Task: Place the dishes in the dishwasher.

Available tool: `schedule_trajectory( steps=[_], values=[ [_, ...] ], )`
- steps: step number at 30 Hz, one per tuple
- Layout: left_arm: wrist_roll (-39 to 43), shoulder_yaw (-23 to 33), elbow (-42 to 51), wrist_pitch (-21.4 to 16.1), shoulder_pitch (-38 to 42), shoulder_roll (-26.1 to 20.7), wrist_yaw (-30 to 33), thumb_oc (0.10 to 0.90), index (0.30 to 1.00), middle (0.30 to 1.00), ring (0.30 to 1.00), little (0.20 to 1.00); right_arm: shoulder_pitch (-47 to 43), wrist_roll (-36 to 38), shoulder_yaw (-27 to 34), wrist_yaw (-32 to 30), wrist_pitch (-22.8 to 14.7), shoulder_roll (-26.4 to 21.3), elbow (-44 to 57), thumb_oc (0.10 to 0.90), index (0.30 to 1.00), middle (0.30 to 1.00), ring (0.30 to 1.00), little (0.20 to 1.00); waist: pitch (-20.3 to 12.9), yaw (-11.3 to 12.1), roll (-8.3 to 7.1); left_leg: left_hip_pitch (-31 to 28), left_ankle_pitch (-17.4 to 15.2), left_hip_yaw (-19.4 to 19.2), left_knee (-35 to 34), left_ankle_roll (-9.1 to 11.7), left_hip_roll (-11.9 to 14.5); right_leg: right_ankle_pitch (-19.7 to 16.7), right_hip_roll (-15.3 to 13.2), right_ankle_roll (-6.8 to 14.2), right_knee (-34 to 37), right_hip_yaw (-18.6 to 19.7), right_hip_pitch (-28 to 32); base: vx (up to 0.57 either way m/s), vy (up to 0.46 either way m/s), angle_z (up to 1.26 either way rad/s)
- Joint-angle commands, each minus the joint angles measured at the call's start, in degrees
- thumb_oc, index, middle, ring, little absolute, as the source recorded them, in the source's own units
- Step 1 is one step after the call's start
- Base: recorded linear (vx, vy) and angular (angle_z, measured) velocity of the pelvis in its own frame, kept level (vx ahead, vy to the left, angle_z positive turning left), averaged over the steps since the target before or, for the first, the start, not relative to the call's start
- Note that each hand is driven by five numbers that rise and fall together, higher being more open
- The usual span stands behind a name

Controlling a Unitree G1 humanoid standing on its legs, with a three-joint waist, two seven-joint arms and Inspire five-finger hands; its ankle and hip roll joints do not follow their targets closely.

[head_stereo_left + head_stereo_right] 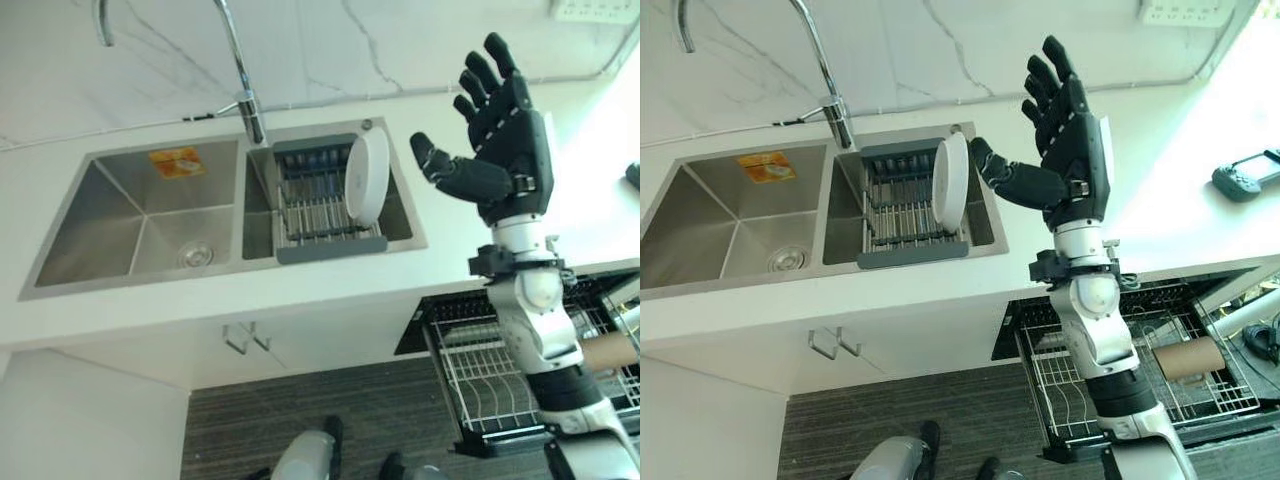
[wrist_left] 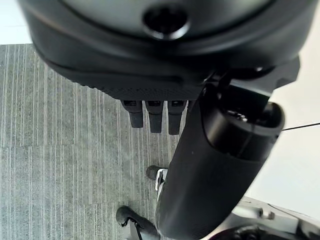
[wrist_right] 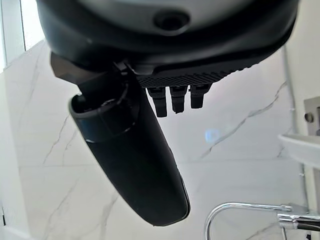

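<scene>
A white plate point(image 1: 368, 177) stands on edge at the right end of a grey dish rack point(image 1: 318, 205) in the right sink basin. My right hand point(image 1: 505, 130) is raised above the counter just right of the plate, open, with its fingers spread upward and its thumb point(image 1: 1005, 180) reaching toward the plate without touching it. It holds nothing. The plate's rim point(image 3: 302, 147) shows past that hand in the right wrist view. The dishwasher's wire rack point(image 1: 1060, 370) is pulled out below the counter at the right. My left hand point(image 2: 160, 60) hangs over the floor, open and empty.
A tall faucet point(image 1: 240, 70) stands between the two basins, and the left basin point(image 1: 140, 215) holds no dishes. A dark controller point(image 1: 1245, 175) lies on the counter at the right. A cardboard roll point(image 1: 1190, 357) rests in the dishwasher rack. Cabinet handles point(image 1: 245, 338) sit under the sink.
</scene>
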State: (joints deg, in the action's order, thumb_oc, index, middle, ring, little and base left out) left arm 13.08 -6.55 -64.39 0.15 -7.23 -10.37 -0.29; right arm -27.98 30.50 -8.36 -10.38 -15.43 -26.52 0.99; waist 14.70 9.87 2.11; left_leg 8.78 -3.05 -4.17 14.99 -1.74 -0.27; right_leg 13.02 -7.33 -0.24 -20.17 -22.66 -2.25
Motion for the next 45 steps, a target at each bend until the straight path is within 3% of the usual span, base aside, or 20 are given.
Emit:
schedule_trajectory(
  steps=[1,9,45],
  values=[
    [-1.87,-0.61,-1.22,0.52,-1.86,-2.53,1.08,0.800,0.900,0.900,0.900,0.900,-5.23,0.16,1.90,-2.29,-4.18,0.17,0.93,0.800,0.900,0.900,0.900,0.900,-2.18,0.55,-0.91,-2.94,-11.25,2.19,2.20,0.21,-0.17,2.67,-0.33,3.12,2.99,1.10,2.81,0.08,0.024,0.04],
    [-3.11,-0.90,-2.89,0.47,-2.50,-4.06,0.72,0.800,0.900,0.900,0.900,0.900,-9.17,-0.98,1.73,-6.02,-3.84,-0.16,-4.66,0.800,0.900,0.900,0.900,0.900,-2.96,1.65,-0.28,-2.67,-11.21,3.35,2.20,0.06,-0.96,3.09,-1.04,3.46,2.99,0.00,3.97,0.07,0.027,0.11],
    [-6.56,-4.03,-2.60,0.66,-1.82,-5.98,1.63,0.800,0.900,0.900,0.900,0.900,-16.09,4.83,0.36,-5.33,-1.29,0.83,-17.63,0.800,0.900,0.900,0.900,0.900,-1.81,4.51,1.61,-1.84,-10.04,5.83,2.20,-0.94,-2.56,2.12,-2.99,4.49,2.99,-1.53,5.08,0.02,0.013,0.04]
  ],
)
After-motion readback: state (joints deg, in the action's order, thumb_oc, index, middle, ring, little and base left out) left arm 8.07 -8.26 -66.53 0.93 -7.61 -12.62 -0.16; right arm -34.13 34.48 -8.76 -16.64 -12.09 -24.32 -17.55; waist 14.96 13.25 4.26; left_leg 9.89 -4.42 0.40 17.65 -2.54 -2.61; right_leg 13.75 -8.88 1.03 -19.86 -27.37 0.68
